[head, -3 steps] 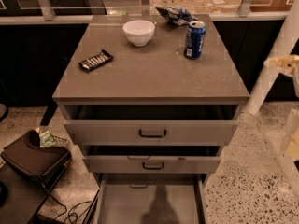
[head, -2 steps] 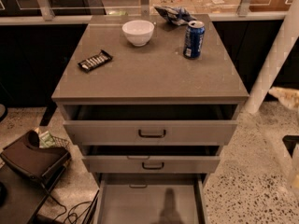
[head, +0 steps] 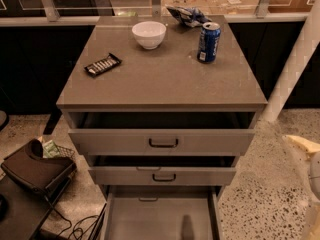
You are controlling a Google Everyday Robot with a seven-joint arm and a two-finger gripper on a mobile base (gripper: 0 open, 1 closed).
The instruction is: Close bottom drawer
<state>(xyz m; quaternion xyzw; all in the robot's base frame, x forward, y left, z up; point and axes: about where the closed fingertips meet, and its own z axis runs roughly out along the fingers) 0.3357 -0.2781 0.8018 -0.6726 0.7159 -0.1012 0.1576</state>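
View from above of a grey three-drawer cabinet. The bottom drawer (head: 160, 219), a long plain grey box, stands pulled far out at the lower edge of the view, with its front cut off below. The middle grey drawer (head: 162, 176) and the wide top drawer (head: 162, 142) each stand slightly ajar. On the grey tabletop (head: 160, 81) are a white bowl (head: 149, 34), a blue soda can (head: 208, 42) and a dark wrapped snack bar (head: 103, 64). My claw (head: 302, 146) appears as a pale shape at the right edge, beside the cabinet and well apart from the drawer. It is open.
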